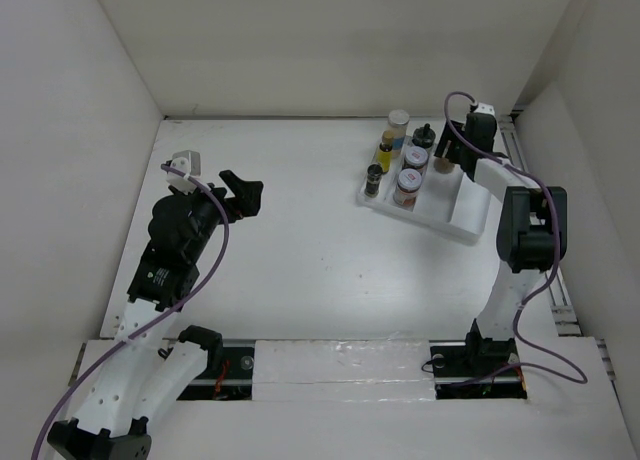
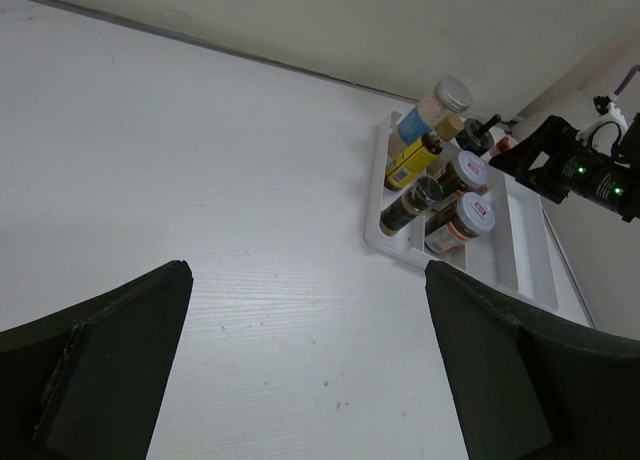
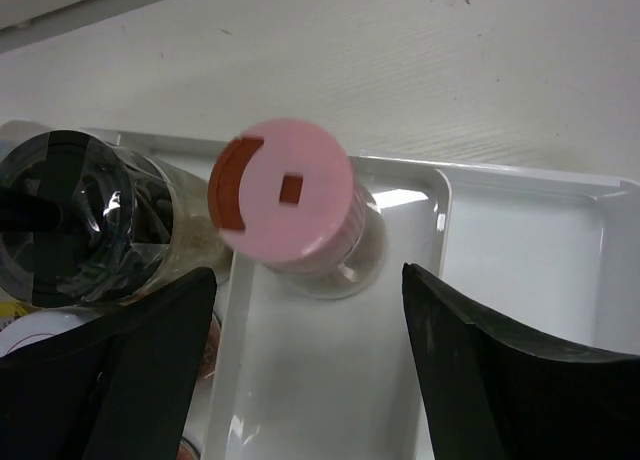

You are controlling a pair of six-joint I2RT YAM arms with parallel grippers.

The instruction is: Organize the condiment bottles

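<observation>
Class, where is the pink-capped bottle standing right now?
Right wrist view: the pink-capped bottle stands in the white tray, beyond the open right gripper, beside the black-lidded jar.

Top cam: high, behind arm bases, looks down on whole table [image 1: 300, 280]. L wrist cam: low, well away, faces across to white rack [image 2: 522, 242]. R wrist cam: close above pink-capped bottle [image 3: 285, 195] in same rack; all 3 views share it.

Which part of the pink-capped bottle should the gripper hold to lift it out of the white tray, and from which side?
Take the pink-capped bottle by its round cap, coming straight down from above. It stands upright in the white tray, whose walls surround its base, and the dark shaker stands close beside it, so a sideways approach is probably blocked.
</observation>
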